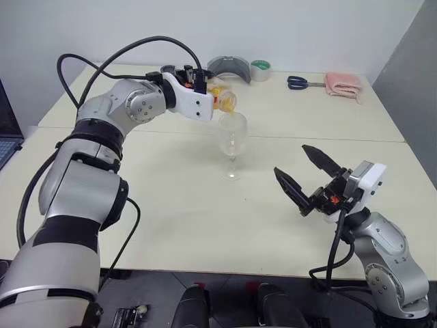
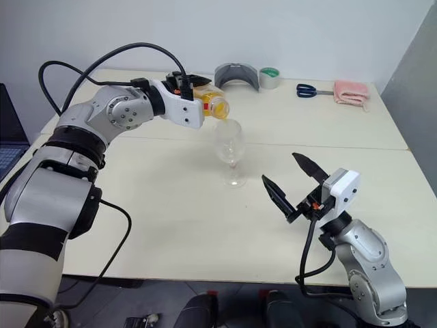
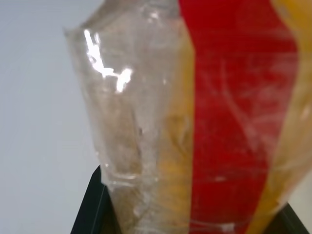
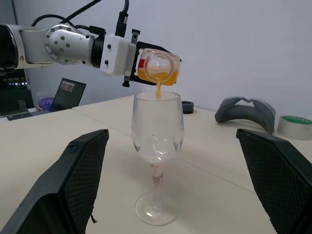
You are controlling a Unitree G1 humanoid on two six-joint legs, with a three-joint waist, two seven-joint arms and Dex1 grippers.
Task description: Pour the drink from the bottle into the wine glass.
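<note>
Right gripper gapes; tipped bottle streams drink into wine glass.

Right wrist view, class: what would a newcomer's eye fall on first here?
The bottle, tipped level in the shut left gripper, sends a thin stream of orange drink over the rim of the wine glass standing mid-table. Nearer the camera, the right gripper hangs open beside the glass, holding nothing.

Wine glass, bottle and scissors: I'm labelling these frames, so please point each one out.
wine glass (image 4: 158,131), right wrist view, on its bowl.
bottle (image 4: 161,69), right wrist view, on its open mouth.
scissors (image 2: 308,89), right eye view, on the blue handles.
</note>
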